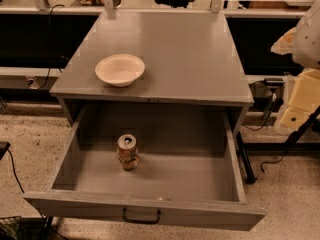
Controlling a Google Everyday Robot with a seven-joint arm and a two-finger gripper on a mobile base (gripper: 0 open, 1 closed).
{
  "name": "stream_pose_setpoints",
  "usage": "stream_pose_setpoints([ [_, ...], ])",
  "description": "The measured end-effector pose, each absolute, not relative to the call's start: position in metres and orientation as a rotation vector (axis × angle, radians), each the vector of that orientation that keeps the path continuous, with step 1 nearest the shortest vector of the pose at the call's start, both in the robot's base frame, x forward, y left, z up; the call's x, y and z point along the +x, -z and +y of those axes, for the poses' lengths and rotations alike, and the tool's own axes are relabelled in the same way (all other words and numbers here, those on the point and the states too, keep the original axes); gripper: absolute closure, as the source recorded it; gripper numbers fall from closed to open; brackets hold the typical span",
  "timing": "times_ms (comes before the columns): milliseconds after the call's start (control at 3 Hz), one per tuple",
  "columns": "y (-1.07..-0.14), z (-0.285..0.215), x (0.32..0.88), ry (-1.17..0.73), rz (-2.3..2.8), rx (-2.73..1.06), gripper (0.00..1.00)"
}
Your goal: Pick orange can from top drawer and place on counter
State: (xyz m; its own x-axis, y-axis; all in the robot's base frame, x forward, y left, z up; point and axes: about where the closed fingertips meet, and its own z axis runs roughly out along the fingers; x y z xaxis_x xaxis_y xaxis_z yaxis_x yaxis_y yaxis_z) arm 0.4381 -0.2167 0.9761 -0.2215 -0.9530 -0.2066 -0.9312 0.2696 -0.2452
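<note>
Top drawer (150, 211), a wide grey box with deep sides, is recorded standing open toward the lower edge of the frame. A small dark metal handle (141, 217) is seen at the centre of its front panel. A small cylindrical orange can (128, 152), with an orange-brown patterned label and a silver top, is observed upright on the drawer floor, left of centre and apart from all four walls. Above the drawer, the middle of the frame is filled by the flat, smooth grey rectangular surface (190, 59) of the cabinet. A shallow round cream bowl (120, 69) is noted upright on the surface, near its front edge and left of centre, directly above the can in the frame. The tool (300, 99) is taken to be the pale, blocky shape at the right edge of the frame, beside the cabinet, off the surface and well apart from the can. Whether it is spread or pressed together cannot be told. A rounded white arm part (310, 34) is noted above it at the upper right. Speckled floor (290, 194) and a dark cable (15, 176) are seen around the cabinet.
</note>
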Motion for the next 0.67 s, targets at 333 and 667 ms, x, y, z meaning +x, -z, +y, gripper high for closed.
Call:
stream_pose_setpoints([
  [333,-0.976,-0.217,0.438,0.098,2.232,-1.725,0.00],
  [667,-0.968,-0.197,0.446,0.032,2.167,-1.738,0.00],
])
